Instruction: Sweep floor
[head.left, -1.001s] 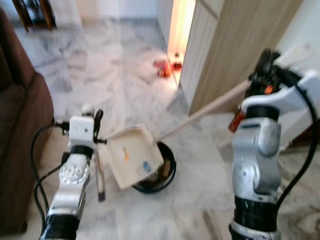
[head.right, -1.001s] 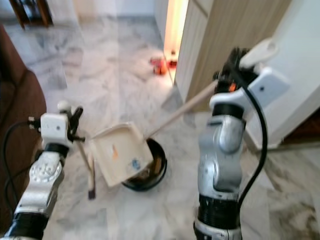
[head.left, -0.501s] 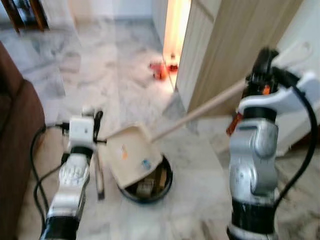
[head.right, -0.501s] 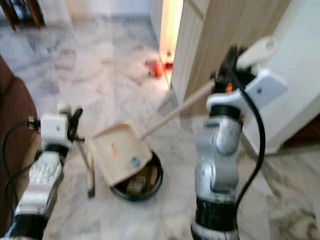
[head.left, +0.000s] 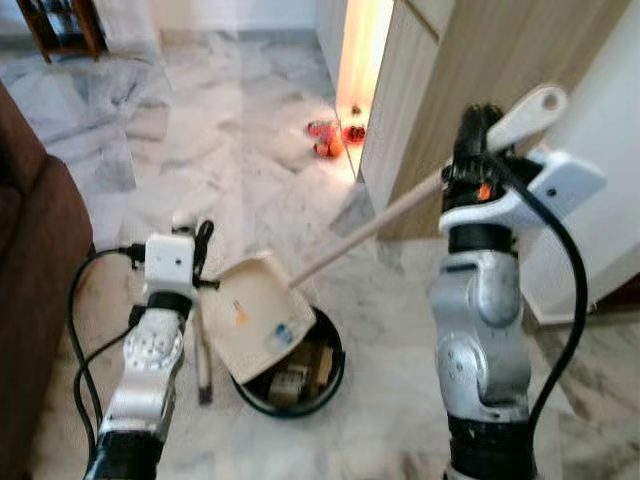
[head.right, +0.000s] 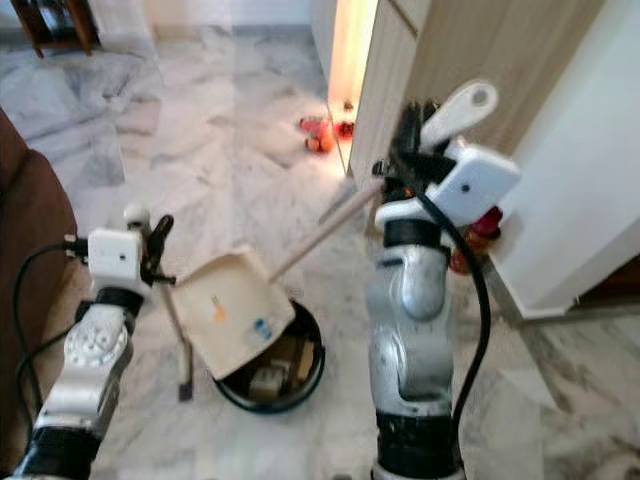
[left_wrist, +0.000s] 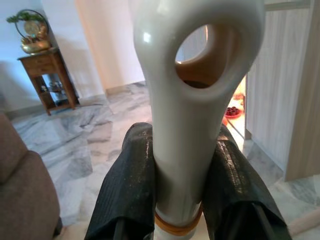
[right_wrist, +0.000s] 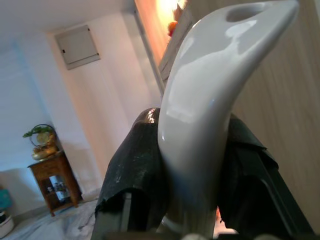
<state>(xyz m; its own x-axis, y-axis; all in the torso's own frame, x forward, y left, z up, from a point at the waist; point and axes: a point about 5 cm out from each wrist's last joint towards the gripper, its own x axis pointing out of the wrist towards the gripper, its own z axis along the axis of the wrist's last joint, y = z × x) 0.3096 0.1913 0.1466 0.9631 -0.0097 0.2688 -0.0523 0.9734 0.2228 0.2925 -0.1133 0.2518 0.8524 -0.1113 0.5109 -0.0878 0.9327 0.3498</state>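
- At the far left edge of the head view you have the brown sofa (head.left: 30, 290), running down the frame beside the marble floor (head.left: 230, 120).
- Left of centre, your left gripper (head.left: 190, 262) is held high over the floor. The left wrist view shows its two black fingers (left_wrist: 127, 190) pressed tight against both sides of a white broom handle (left_wrist: 187, 100) with a hanging hole at its end.
- Below that gripper the broom (head.left: 203, 360) hangs almost upright, its dark tip near the floor, just left of the bin.
- At lower centre the cream dustpan (head.left: 258, 315) is tilted over the round black bin (head.left: 325, 375), with scraps lying inside the bin.
- The dustpan's long wooden pole (head.left: 365, 232) slants from there up toward the right.
- Right of centre, your right gripper (head.left: 472, 150) is raised high. In its wrist view the fingers (right_wrist: 132, 175) are closed hard around the pole's white curved end grip (right_wrist: 210, 100).
- Behind it stands a wood-panelled door (head.left: 470, 70); small red and orange objects (head.left: 330, 135) lie on the floor at upper centre.
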